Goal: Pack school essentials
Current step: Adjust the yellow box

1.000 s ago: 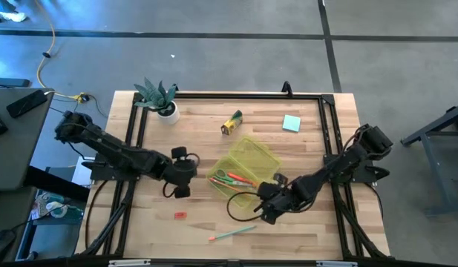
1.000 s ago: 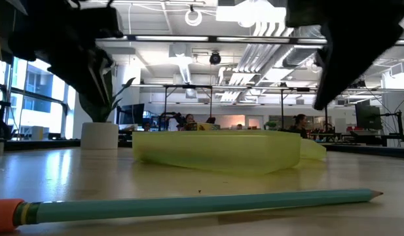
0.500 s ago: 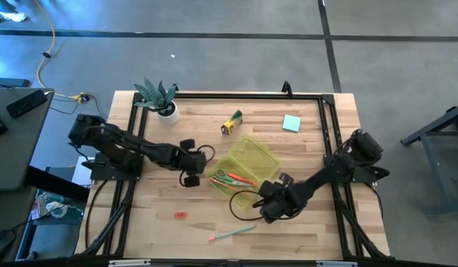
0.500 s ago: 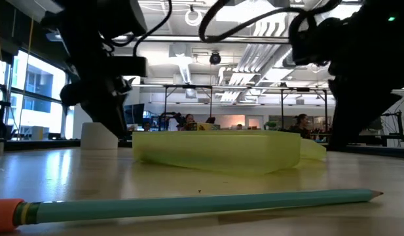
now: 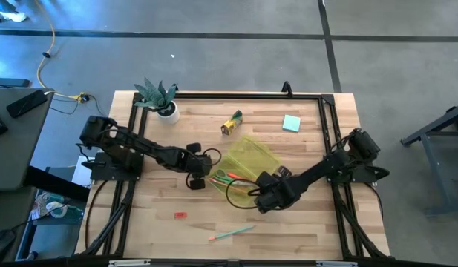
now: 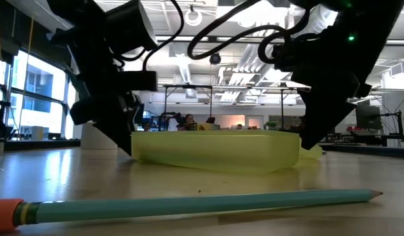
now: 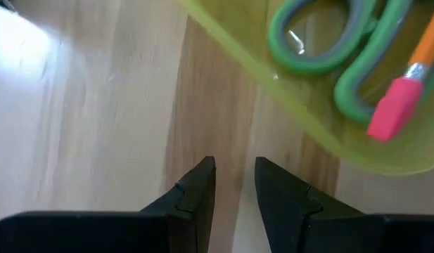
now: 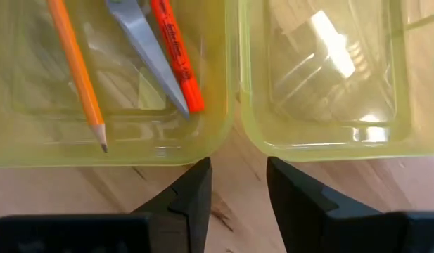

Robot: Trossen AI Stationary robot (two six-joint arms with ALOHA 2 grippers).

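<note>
The translucent yellow-green case lies open on the table. Its tray holds green-handled scissors, an orange pencil and a red pen. My left gripper is open and low over bare wood just off the tray's left corner. My right gripper is open at the case's near side, its fingers pointing at the hinge gap between the tray and the lid. A teal pencil and a small red eraser lie on the near table.
A yellow-green crayon box and a teal notepad lie at the far side. A potted plant stands at the far left corner. A black frame borders the table. The teal pencil lies across the near edge.
My left gripper has gone toward the table's right edge and down, arriving at the case's left end. My right gripper has sunk, rolled and edged toward the case's near side. The case and its contents have stayed put.
</note>
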